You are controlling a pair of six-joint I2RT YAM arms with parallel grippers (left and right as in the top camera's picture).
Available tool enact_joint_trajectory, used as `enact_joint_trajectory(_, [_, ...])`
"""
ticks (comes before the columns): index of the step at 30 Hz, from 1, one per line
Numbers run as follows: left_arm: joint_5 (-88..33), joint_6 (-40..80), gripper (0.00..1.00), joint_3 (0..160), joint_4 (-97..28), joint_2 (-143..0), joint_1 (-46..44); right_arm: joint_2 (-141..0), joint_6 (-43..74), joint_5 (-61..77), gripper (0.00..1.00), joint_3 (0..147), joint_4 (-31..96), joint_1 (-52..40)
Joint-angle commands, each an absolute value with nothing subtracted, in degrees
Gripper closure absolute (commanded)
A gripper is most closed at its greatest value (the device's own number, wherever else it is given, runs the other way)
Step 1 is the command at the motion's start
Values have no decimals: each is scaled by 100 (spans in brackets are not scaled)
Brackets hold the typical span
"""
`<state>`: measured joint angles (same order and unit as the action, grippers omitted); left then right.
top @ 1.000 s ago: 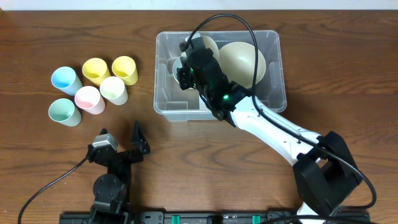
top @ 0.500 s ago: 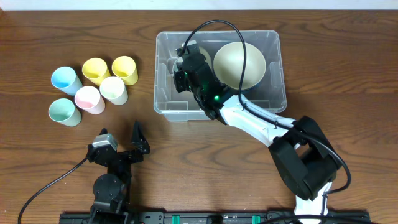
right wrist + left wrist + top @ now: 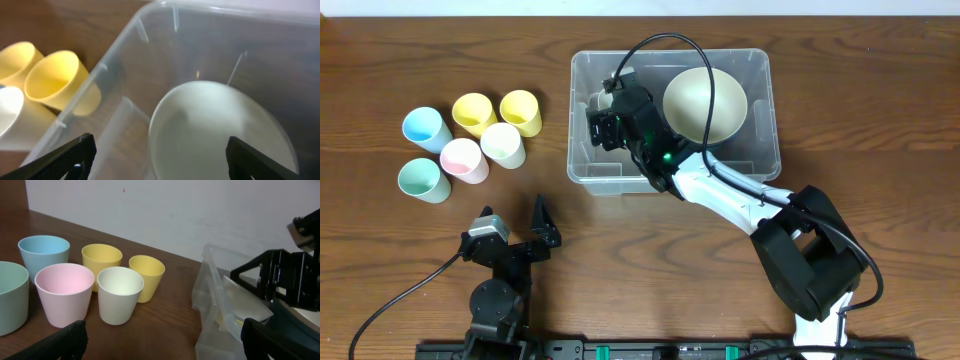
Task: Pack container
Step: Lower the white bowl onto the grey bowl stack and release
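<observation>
Overhead: right tool (image 3: pixel 599 120) inside container (image 3: pixel 752 160).

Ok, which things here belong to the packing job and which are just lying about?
Job: large clear plastic rectangular container; big cream bowl and smaller pale bowl inside it; open right tool.
Lying about: six pastel plastic cups, untouched; idle left tool.

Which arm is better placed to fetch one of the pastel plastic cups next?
Probably the left: its open pincer rests near the cluster of pastel plastic cups, facing them. The right pincer hangs inside the clear rectangular plastic bin, above a pale round bowl.
</observation>
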<state>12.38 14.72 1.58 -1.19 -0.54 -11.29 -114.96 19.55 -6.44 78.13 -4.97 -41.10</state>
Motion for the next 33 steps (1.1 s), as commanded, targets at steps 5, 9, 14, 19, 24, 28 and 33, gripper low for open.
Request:
enact_joint_trajectory(5, [1304, 1378, 2, 23, -292, -23, -1100, -11465, 1922, -561, 53, 8095, -193, -4230])
enact_joint_trajectory(9, [1304, 1378, 2, 23, -292, -23, -1100, -11465, 1922, -578, 72, 8095, -215, -4228])
enact_joint_trajectory(14, [1304, 1378, 2, 23, -292, -23, -1100, -11467, 1925, -580, 84, 8095, -217, -4228])
enact_joint_trajectory(19, [1304, 1378, 2, 23, -292, -23, -1100, -11487, 1922, -764, 86, 8095, -213, -4228])
enact_joint_trajectory(24, [1304, 1378, 2, 23, -292, -23, -1100, -11511, 1925, -775, 87, 8095, -213, -4200])
enact_joint_trajectory(28, [1304, 1378, 2, 23, -292, -23, -1100, -11596, 1927, -773, 88, 8093, -193, -4195])
enact_joint_trajectory(33, [1304, 1378, 2, 23, -292, -23, -1100, -11745, 1977, -770, 89, 8093, -193, -4195])
